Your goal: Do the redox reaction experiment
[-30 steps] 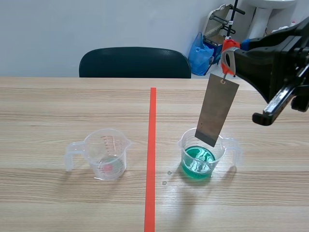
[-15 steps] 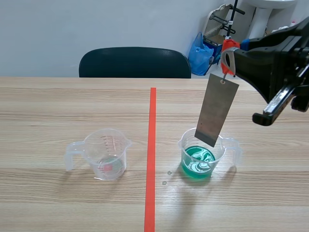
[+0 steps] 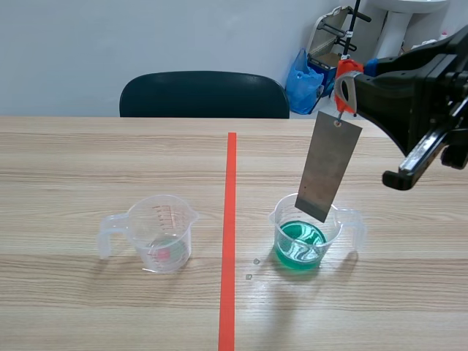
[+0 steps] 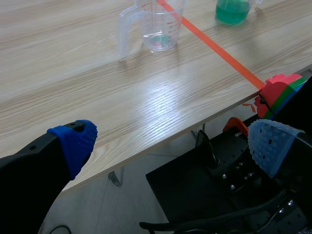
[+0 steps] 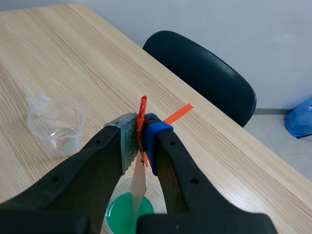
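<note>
In the scene view, the right gripper (image 3: pixel 349 86) is raised above the right half of the table (image 3: pixel 73 161), toward the far edge. It is clenched on an orange-red clip (image 3: pixel 344 73). From this clip hangs a grey metal plate (image 3: pixel 329 167), a little tilted. The plate's lower end is at the rim of the green cup (image 3: pixel 303 235), just right of the tape line (image 3: pixel 229 241). It seems to be above the green liquid (image 3: pixel 300 245), but I cannot tell if it touches. The clear cup (image 3: pixel 159 232) stands left of the line, well apart. A chair (image 3: pixel 205 95) is behind the far edge.

In the left wrist view, the left gripper (image 4: pixel 173 146) is released and holds nothing. Its blue pads (image 4: pixel 73 141) are wide apart, outside the near edge of the table. Both cups are far ahead of it.

In the right wrist view, the fingers press the clip between them. The plate hangs edge-on beneath, over the green liquid.

I judge the plate thin, stiff and light. It hangs from one point at its top end, so it will swing easily, and slow moves suit it. The clip is the right place to hold. The plastic cup looks light and could tip if the plate pushes its wall.
</note>
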